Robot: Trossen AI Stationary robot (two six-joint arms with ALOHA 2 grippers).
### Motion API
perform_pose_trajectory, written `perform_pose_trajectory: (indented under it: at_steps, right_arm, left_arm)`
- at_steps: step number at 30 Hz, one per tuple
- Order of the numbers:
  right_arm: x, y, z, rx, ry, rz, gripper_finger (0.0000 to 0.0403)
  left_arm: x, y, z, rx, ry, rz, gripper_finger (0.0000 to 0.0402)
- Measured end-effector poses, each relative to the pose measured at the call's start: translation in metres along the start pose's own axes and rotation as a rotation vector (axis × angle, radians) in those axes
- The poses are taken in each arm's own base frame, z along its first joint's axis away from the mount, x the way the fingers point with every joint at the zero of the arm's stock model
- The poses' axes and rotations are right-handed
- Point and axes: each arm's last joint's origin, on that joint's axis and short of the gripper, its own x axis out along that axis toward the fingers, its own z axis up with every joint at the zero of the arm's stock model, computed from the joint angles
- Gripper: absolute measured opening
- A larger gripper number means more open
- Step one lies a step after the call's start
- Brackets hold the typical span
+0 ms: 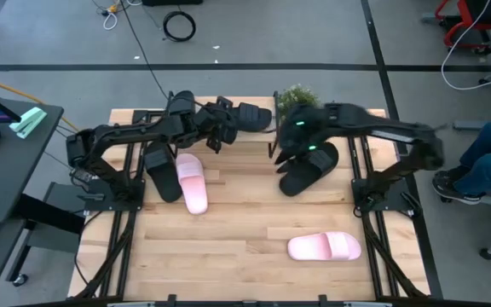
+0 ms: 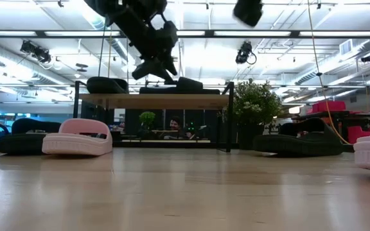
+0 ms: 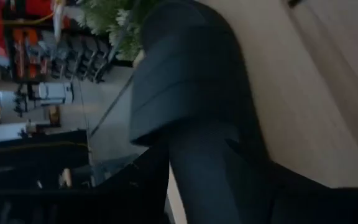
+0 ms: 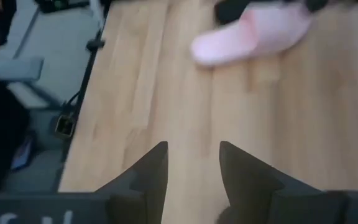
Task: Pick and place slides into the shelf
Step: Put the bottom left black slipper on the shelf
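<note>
Slides lie scattered over the wooden table (image 1: 254, 273): a pink slide (image 1: 193, 182) beside a black slide (image 1: 162, 173) on the left, a second pink slide (image 1: 325, 246) near the front right, and a black slide (image 1: 309, 170) under the right arm. The shelf (image 2: 153, 101) stands at the back edge, next to a small plant (image 1: 296, 98), with black slides on its top board. The left gripper (image 1: 218, 128) hangs over the shelf, its fingers around a black slide (image 1: 250, 116) that rests on the top board; whether they clamp it or have let go cannot be told. The right gripper (image 4: 193, 163) hovers above the table with its fingers apart and holding nothing.
</note>
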Motion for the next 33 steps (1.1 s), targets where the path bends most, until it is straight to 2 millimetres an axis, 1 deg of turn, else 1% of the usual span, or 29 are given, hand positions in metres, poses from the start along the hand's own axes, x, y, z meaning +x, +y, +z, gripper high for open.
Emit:
perform_pose_trajectory:
  at_steps: [2, 4, 5, 8, 11, 15, 18, 20, 22, 24, 27, 28, 30, 33]
  right_arm:
    - [-0.020, 0.006, -0.004, -0.026, -0.076, -0.051, 0.0150]
    - [-0.033, 0.010, -0.010, -0.031, -0.126, -0.076, 0.0151]
    - [-0.039, 0.012, -0.014, -0.035, -0.145, -0.084, 0.0151]
    - [-0.047, 0.016, -0.026, -0.040, -0.161, -0.084, 0.0151]
    - [-0.044, 0.016, -0.038, -0.033, -0.145, -0.082, 0.0151]
    - [-0.037, 0.012, -0.049, -0.018, -0.115, -0.083, 0.0152]
    - [-0.030, 0.009, -0.053, -0.006, -0.093, -0.083, 0.0151]
    - [-0.026, 0.007, -0.055, -0.001, -0.081, -0.083, 0.0151]
    - [-0.022, 0.006, -0.058, 0.006, -0.065, -0.082, 0.0151]
    - [-0.020, 0.005, -0.060, 0.009, -0.058, -0.081, 0.0151]
    - [-0.020, 0.005, -0.060, 0.010, -0.056, -0.081, 0.0150]
    - [-0.020, 0.005, -0.060, 0.010, -0.055, -0.081, 0.0150]
    - [-0.020, 0.005, -0.060, 0.009, -0.056, -0.081, 0.0151]
    - [-0.020, 0.005, -0.060, 0.009, -0.056, -0.080, 0.0151]
  left_arm:
    - [0.008, 0.001, 0.004, 0.028, -0.021, 0.039, 0.0154]
    - [0.015, 0.002, 0.006, 0.068, -0.029, 0.072, 0.0153]
    - [0.020, 0.003, 0.008, 0.085, -0.040, 0.100, 0.0154]
    - [0.031, 0.001, 0.011, 0.151, -0.048, 0.132, 0.0160]
    - [0.042, -0.005, 0.010, 0.202, -0.032, 0.117, 0.0167]
    - [0.053, -0.005, 0.008, 0.190, -0.028, 0.137, 0.0173]
    - [0.059, -0.002, 0.010, 0.164, -0.043, 0.201, 0.0168]
    - [0.059, 0.002, 0.012, 0.144, -0.058, 0.252, 0.0153]
    - [0.057, 0.006, 0.013, 0.123, -0.071, 0.301, 0.0127]
    - [0.057, 0.008, 0.013, 0.114, -0.058, 0.321, 0.0090]
    - [0.056, 0.009, 0.011, 0.101, 0.012, 0.339, 0.0024]
    - [0.056, 0.009, 0.011, 0.095, 0.043, 0.344, 0.0016]
    - [0.055, 0.009, 0.010, 0.078, 0.125, 0.363, 0.0018]
    - [0.051, 0.008, 0.010, 0.072, 0.320, 0.409, 0.0017]
